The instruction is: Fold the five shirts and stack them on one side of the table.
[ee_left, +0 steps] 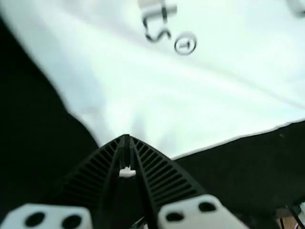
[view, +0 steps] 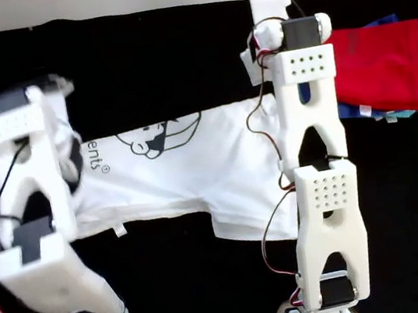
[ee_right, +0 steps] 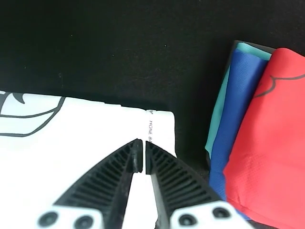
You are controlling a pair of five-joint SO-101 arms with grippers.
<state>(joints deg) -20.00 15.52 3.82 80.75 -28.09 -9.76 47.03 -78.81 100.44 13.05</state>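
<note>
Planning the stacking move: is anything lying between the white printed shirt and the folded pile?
Nothing visible: only bare black tablecloth separates the white printed shirt from the red-topped pile of folded shirts.

One white shirt (view: 195, 166) is unfolded; four folded ones show: a red shirt (view: 380, 64), a blue shirt (ee_right: 236, 109), a teal shirt (ee_right: 214, 129), a dark grey shirt. Two arms: left arm (view: 29, 191), right arm (view: 322, 187).

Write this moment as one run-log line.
left pincer shut on white shirt | right pincer shut, over white shirt | red shirt tops stack
</note>
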